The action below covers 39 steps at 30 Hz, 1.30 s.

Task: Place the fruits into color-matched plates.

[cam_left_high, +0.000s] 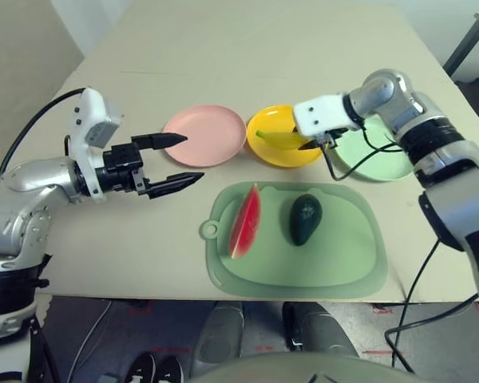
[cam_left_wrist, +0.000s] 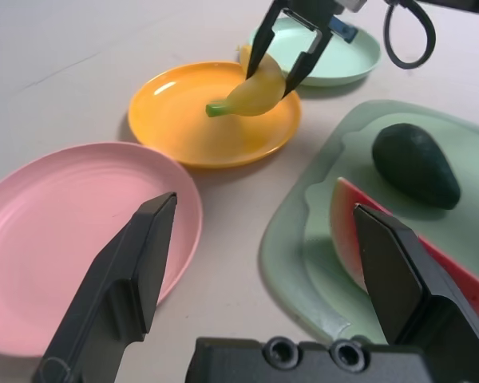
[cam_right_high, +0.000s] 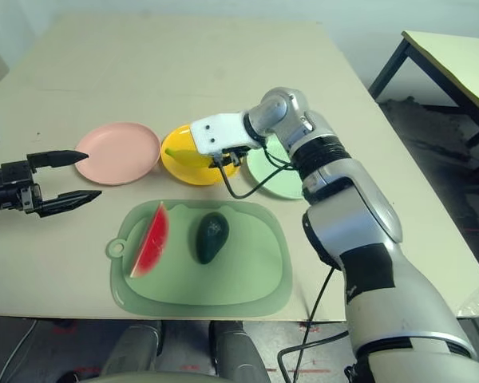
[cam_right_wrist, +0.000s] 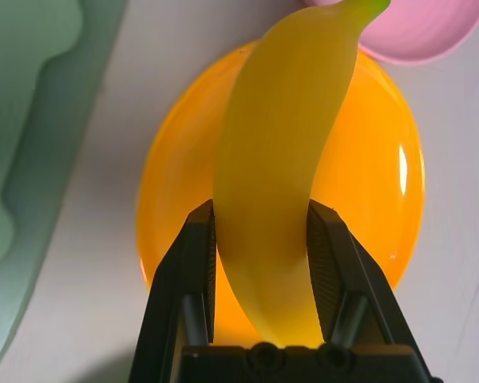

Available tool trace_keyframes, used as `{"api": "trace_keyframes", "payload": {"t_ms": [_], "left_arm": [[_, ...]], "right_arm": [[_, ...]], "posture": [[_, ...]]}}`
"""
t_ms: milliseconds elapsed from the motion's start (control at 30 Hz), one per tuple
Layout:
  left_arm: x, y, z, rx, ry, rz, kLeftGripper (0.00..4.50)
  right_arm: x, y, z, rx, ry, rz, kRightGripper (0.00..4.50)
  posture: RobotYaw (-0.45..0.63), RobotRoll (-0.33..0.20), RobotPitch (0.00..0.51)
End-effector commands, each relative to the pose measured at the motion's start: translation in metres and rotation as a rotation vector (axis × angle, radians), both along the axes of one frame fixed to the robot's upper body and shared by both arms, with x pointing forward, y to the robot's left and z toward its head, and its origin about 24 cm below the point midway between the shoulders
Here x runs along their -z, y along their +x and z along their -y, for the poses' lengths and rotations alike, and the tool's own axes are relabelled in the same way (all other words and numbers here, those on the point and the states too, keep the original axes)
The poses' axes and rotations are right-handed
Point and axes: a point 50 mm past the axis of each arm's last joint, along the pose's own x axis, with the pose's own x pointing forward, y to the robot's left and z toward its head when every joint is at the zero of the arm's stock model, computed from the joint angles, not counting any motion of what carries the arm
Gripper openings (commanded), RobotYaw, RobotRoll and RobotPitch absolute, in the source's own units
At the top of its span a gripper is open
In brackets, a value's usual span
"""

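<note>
My right gripper [cam_right_wrist: 261, 211] is shut on the yellow banana [cam_right_wrist: 283, 159], holding it low over the yellow plate [cam_left_high: 286, 155]. Whether the banana [cam_left_wrist: 255, 92] touches the plate I cannot tell. The pink plate [cam_left_high: 205, 135] lies to the left of the yellow one and the mint green plate [cam_left_high: 379, 159] to its right, partly under my right wrist. The watermelon wedge [cam_left_high: 246, 221] and the dark green avocado [cam_left_high: 306, 219] lie side by side on the pale green mat [cam_left_high: 335, 267]. My left gripper [cam_left_high: 193, 158] is open and holds nothing, hovering just left of the pink plate's near edge.
The mat with its ring tab [cam_left_high: 209, 230] reaches almost to the table's front edge. A black cable [cam_left_high: 335, 171] loops from my right wrist over the green plate. Bare tabletop stretches behind the plates. Another table's leg [cam_right_high: 387, 68] stands off to the right.
</note>
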Motion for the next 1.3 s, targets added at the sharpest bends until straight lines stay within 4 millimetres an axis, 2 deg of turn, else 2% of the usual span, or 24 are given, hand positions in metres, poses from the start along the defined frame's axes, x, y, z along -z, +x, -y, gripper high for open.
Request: {"api": "trace_keyframes", "payload": {"t_ms": [33, 267, 333, 400, 500, 533, 567, 700, 867, 1100, 1300], "left_arm": [[0.001, 0.004, -0.008, -0.057, 0.042, 0.03, 4.5], [0.007, 0.003, -0.011, -0.062, 0.06, 0.025, 4.5], [0.007, 0.004, -0.01, -0.056, 0.061, 0.025, 4.5], [0.006, 0.004, -0.009, -0.041, 0.069, 0.026, 4.5], [0.006, 0.005, -0.009, -0.038, 0.074, 0.029, 4.5], [0.006, 0.006, -0.009, -0.038, 0.074, 0.032, 4.5], [0.006, 0.007, -0.009, -0.036, 0.075, 0.034, 4.5], [0.005, 0.009, -0.006, -0.003, 0.081, 0.044, 4.5], [-0.004, -0.002, 0.002, 0.184, 0.063, 0.058, 4.5], [-0.004, -0.013, 0.003, 0.351, 0.106, -0.009, 4.5], [-0.001, -0.012, 0.011, 0.402, 0.13, -0.031, 4.5]], "right_arm": [[0.011, 0.002, 0.003, 0.045, -0.016, -0.011, 1.62], [0.022, 0.003, 0.007, 0.065, -0.039, -0.023, 1.62], [0.021, 0.003, 0.007, 0.062, -0.037, -0.01, 2.35], [0.018, 0.003, 0.005, 0.053, -0.029, 0.003, 2.87], [0.014, 0.003, 0.003, 0.037, -0.016, 0.01, 4.05], [0.01, 0.003, 0.003, 0.029, -0.015, 0.018, 4.36], [0.005, 0.003, 0.004, 0.022, -0.018, 0.03, 4.48], [-0.015, 0.002, 0.006, -0.025, -0.043, 0.071, 4.48], [-0.035, -0.022, 0.017, -0.302, -0.225, 0.043, 4.48], [-0.037, -0.065, 0.035, -0.455, -0.348, -0.004, 4.48], [-0.025, -0.102, 0.018, -0.529, -0.265, -0.118, 4.48]], "posture": [[0.15, 0.0, 0.129], [0.15, 0.0, 0.128], [0.15, 0.0, 0.127], [0.14, 0.0, 0.127], [0.13, 0.0, 0.126], [0.13, 0.0, 0.126], [0.12, 0.0, 0.125], [0.11, 0.0, 0.122], [0.1, 0.0, 0.119], [0.08, 0.0, 0.122], [0.07, 0.0, 0.126]]}}
